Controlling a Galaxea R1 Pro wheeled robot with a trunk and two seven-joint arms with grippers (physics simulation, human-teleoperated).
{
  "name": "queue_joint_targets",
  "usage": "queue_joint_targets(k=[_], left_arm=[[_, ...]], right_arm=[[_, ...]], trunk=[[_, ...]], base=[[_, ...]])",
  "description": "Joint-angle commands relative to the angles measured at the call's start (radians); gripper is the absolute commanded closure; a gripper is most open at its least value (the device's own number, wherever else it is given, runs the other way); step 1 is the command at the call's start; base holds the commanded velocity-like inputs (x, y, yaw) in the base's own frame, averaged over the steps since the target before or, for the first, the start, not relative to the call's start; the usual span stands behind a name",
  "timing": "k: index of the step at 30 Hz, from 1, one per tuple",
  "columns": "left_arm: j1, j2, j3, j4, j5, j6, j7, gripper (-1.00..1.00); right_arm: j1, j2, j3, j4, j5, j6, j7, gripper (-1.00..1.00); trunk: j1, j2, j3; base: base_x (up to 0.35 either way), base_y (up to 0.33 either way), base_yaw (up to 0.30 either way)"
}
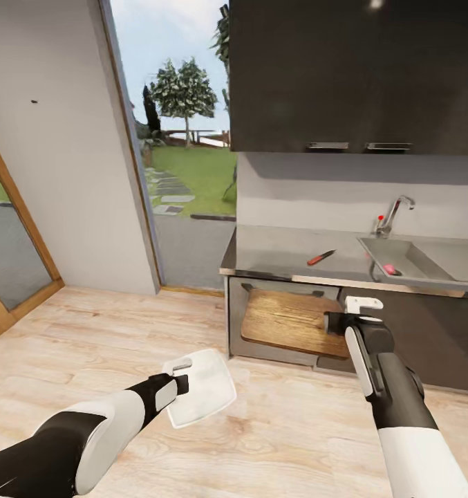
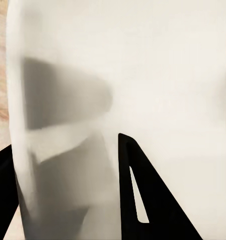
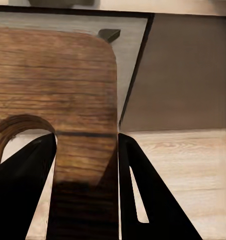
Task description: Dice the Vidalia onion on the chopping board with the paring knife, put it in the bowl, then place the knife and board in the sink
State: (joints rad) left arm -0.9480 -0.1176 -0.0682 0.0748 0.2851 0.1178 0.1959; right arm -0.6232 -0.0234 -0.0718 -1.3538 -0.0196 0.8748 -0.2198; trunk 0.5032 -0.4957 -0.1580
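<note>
My left gripper (image 1: 180,374) is clamped on the bowl (image 1: 200,394); my right gripper (image 1: 337,319), at 2 o'clock, clamps the board (image 1: 289,319).

The gripper (image 3: 85,150) is clamping the board (image 3: 57,85) beside its handle slot, over the wood floor (image 3: 183,170)

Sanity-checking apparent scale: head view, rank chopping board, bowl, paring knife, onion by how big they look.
1. chopping board, held by the right gripper
2. bowl, held by the left gripper; nearer the camera, so its true size is unsure
3. paring knife
4. Vidalia onion
</note>
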Motion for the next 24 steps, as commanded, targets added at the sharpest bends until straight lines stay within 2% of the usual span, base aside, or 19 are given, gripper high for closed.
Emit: queue_joint_targets(k=[1,3,5,6,9,10,12,15,20,24], left_arm=[[-0.002,0.000,-0.006,0.000,0.007,0.002,0.002,1.00],[-0.002,0.001,-0.003,-0.005,0.007,0.004,0.002,1.00],[0.000,0.001,0.000,-0.034,0.005,0.029,0.002,1.00],[0.000,0.003,0.000,-0.074,0.005,0.066,0.002,1.00],[0.000,0.007,-0.001,-0.206,0.004,0.196,0.002,1.00],[0.000,0.011,-0.004,-0.301,0.003,0.276,0.002,1.00],[0.000,0.018,-0.006,-0.438,0.002,0.390,0.002,1.00],[0.000,0.022,-0.007,-0.582,0.001,0.511,0.002,1.00],[0.000,0.033,-0.007,-0.794,0.000,0.700,0.002,1.00],[0.000,0.035,-0.007,-1.002,-0.001,0.848,0.003,1.00]], right_arm=[[-0.001,-0.007,0.000,0.008,-0.004,0.003,-0.003,1.00],[-0.001,-0.037,0.001,0.038,-0.002,-0.003,-0.001,1.00],[-0.001,-0.086,0.000,0.120,-0.003,-0.038,0.021,1.00],[-0.001,-0.105,0.000,0.171,-0.002,-0.078,0.044,1.00],[-0.001,-0.142,-0.001,0.287,0.000,-0.164,0.090,1.00],[-0.001,-0.157,-0.002,0.339,0.001,-0.203,0.102,1.00],[-0.001,-0.167,-0.003,0.416,0.001,-0.261,0.110,1.00],[-0.001,-0.173,-0.004,0.502,0.002,-0.334,0.114,1.00],[-0.001,-0.174,-0.005,0.593,0.003,-0.394,0.115,1.00],[-0.001,-0.175,-0.004,0.666,0.003,-0.451,0.115,1.00]], trunk=[[0.000,-0.002,-0.002],[0.000,-0.002,-0.002],[0.000,-0.002,-0.002],[0.000,-0.002,-0.002],[0.000,-0.002,-0.002],[0.000,-0.002,-0.002],[0.000,-0.002,-0.002],[0.000,-0.002,-0.002],[0.000,-0.002,-0.002],[0.000,-0.002,-0.002]], base=[[0.000,-0.055,0.000],[0.000,-0.029,0.000],[0.000,-0.009,0.000],[0.000,-0.003,0.000],[0.000,-0.001,0.000],[0.000,0.000,0.000],[0.000,0.000,0.000],[0.000,0.000,0.000],[0.000,0.000,0.000],[0.000,0.000,0.000]])
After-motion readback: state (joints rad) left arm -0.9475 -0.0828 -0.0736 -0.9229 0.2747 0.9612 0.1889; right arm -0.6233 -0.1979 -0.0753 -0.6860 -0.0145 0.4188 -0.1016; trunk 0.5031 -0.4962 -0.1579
